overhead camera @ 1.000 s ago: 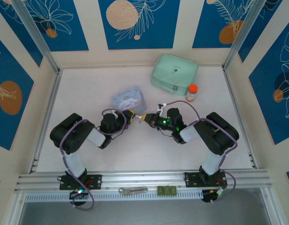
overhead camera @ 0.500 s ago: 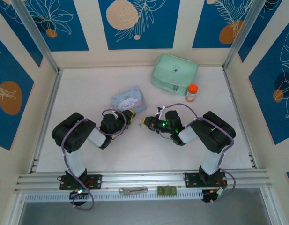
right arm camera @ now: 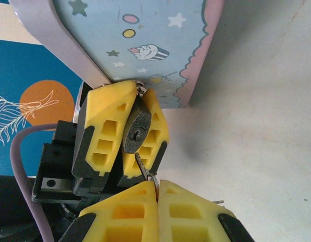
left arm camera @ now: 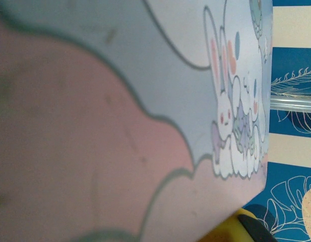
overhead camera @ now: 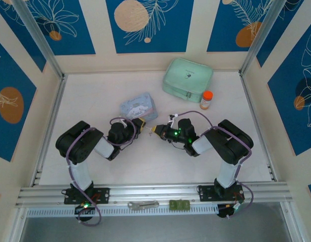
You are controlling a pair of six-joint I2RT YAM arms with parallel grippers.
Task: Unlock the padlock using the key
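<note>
In the right wrist view the padlock [right arm camera: 136, 132], a small dark body with its keyhole facing the camera, sits clamped between the left gripper's yellow fingers [right arm camera: 104, 136]. My right gripper [right arm camera: 156, 194] is shut on the key [right arm camera: 142, 164]. The thin silvery blade slants up to the padlock's lower edge, just below the keyhole. From above, the left gripper [overhead camera: 140, 125] and right gripper [overhead camera: 156, 130] face each other tip to tip in the middle of the table, a small gap apart. One left yellow finger [left arm camera: 231, 231] shows at the bottom of the left wrist view.
The pale blue tin [overhead camera: 138, 107] with a bunny print [left arm camera: 231, 121] lies right behind the left gripper [right arm camera: 145, 35]. A mint case [overhead camera: 187, 76] and an orange-capped bottle [overhead camera: 206, 100] stand at the back right. A wrench-like tool [overhead camera: 143, 204] rests on the front rail.
The right gripper with the key has drawn back slightly from the left gripper, opening a small gap between the tips. No visible movement over the last half second.
</note>
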